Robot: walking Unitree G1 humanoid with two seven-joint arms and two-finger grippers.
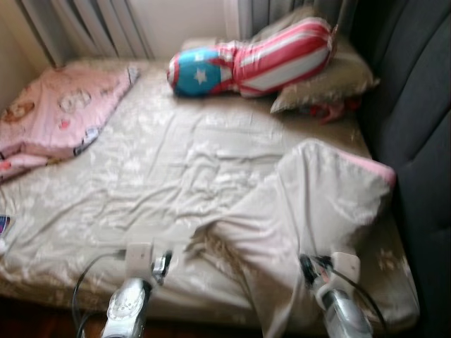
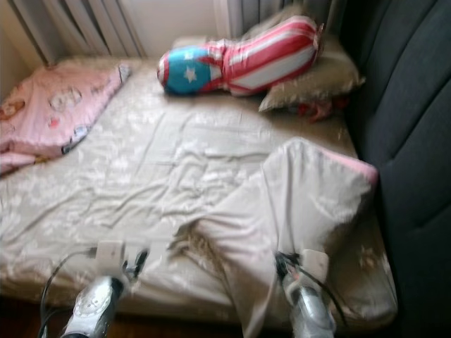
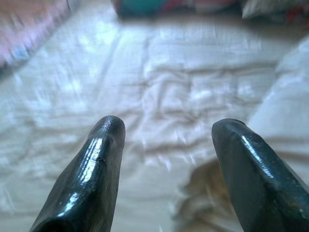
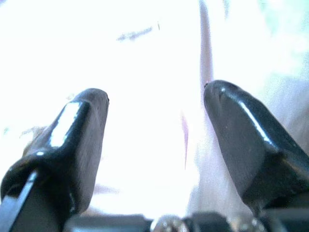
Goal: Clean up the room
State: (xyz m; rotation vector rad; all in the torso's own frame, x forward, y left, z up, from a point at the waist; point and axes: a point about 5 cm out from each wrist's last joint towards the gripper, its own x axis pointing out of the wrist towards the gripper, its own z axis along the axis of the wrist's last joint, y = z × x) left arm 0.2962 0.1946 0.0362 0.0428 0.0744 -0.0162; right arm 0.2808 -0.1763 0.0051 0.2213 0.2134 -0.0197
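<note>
A rumpled beige blanket with a pink edge (image 1: 310, 211) lies folded over the near right part of the bed (image 1: 141, 176), its soft cloth trailing over the near edge. The right gripper (image 4: 154, 130) hangs just above it, fingers (image 4: 72, 140) apart and empty. The left gripper (image 3: 166, 145) hovers over the wrinkled beige patterned sheet, fingers spread, holding nothing. A puffy bolster striped red and white with a blue starred end (image 1: 246, 60) leans on a beige pillow (image 1: 331, 81) at the head. A crumpled pink printed quilt (image 1: 60, 113) rests at the far left. A dark padded headboard (image 1: 416, 105) flanks the right.
</note>
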